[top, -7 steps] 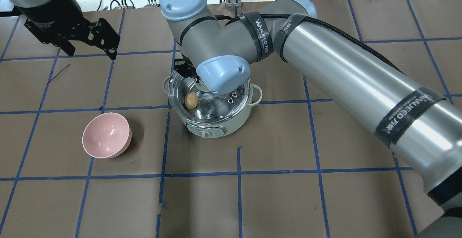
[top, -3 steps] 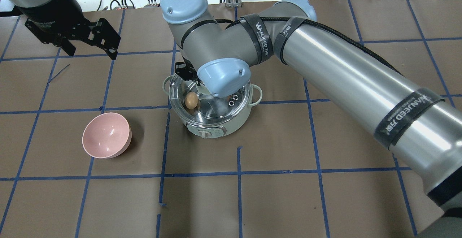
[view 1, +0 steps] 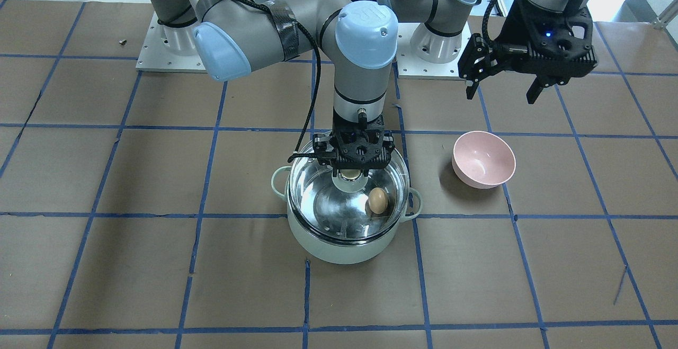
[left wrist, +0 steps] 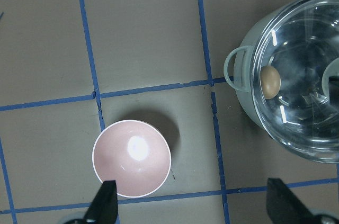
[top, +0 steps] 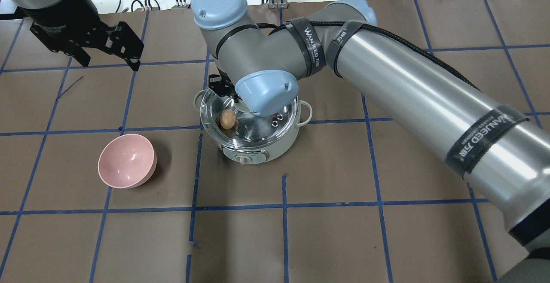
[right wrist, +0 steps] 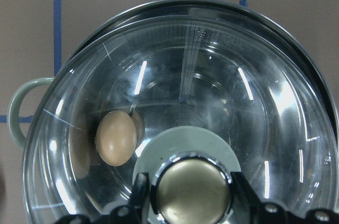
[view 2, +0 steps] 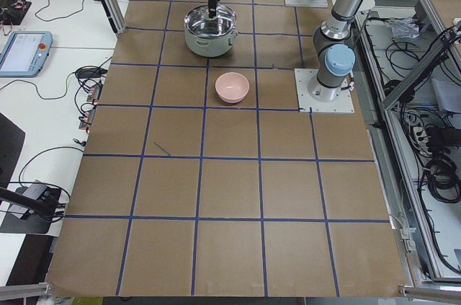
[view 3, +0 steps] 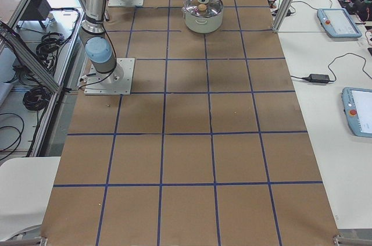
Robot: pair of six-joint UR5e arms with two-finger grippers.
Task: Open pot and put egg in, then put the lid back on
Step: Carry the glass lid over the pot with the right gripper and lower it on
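Observation:
The mint-green pot (view 1: 339,248) stands mid-table, and it also shows in the overhead view (top: 258,154). The tan egg (view 1: 377,200) lies inside it on the steel bottom, seen through the glass (right wrist: 116,137). My right gripper (view 1: 350,171) points straight down and is letting go of the brass-capped knob (right wrist: 192,189) of the clear glass lid (right wrist: 212,86). The lid is level at the pot's rim, slightly off-centre. I cannot tell whether the lid rests on the rim. My left gripper (top: 108,59) is open and empty, raised over the table far from the pot.
A pink bowl (top: 126,160) stands empty on the table beside the pot, below my left gripper (left wrist: 193,208). The right arm's forearm (top: 429,98) stretches across the table's right half. Brown paper with blue tape lines covers the table.
The right gripper has lowered the lid a little onto the pot's rim. The egg, the bowl and the left arm have not moved.

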